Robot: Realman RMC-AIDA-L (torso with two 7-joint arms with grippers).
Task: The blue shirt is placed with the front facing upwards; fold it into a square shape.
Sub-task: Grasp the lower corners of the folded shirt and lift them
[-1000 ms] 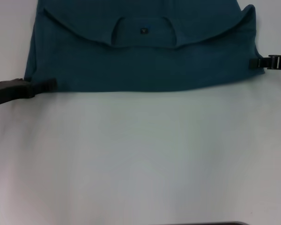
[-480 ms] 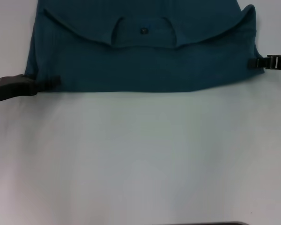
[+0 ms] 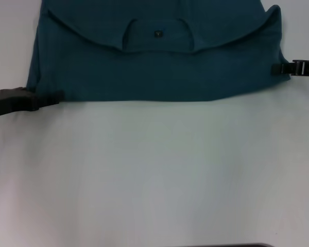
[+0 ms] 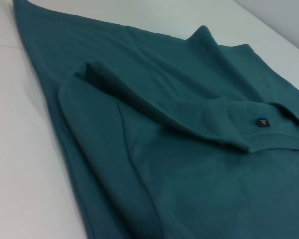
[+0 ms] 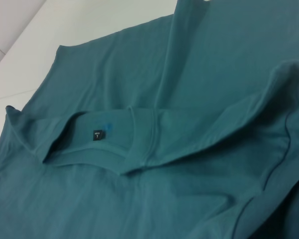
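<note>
The blue shirt (image 3: pixel 154 72) lies folded across the far part of the white table, with its round collar (image 3: pixel 157 47) and small dark neck label (image 3: pixel 157 34) facing up. My left gripper (image 3: pixel 51 98) is at the shirt's near left corner, low on the table and touching the fabric edge. My right gripper (image 3: pixel 279 68) is at the shirt's right edge. The left wrist view looks over the shirt (image 4: pixel 189 149), with a raised fold and the label (image 4: pixel 261 122) in sight. The right wrist view shows the shirt's collar (image 5: pixel 139 149) and label (image 5: pixel 97 135).
Bare white table (image 3: pixel 154 170) stretches from the shirt's near edge toward me. A dark strip (image 3: pixel 232 245) shows at the bottom edge of the head view.
My left gripper rose slightly onto the shirt's corner, then dropped back down and outward to the corner's edge. The right gripper and the shirt have hardly moved.
</note>
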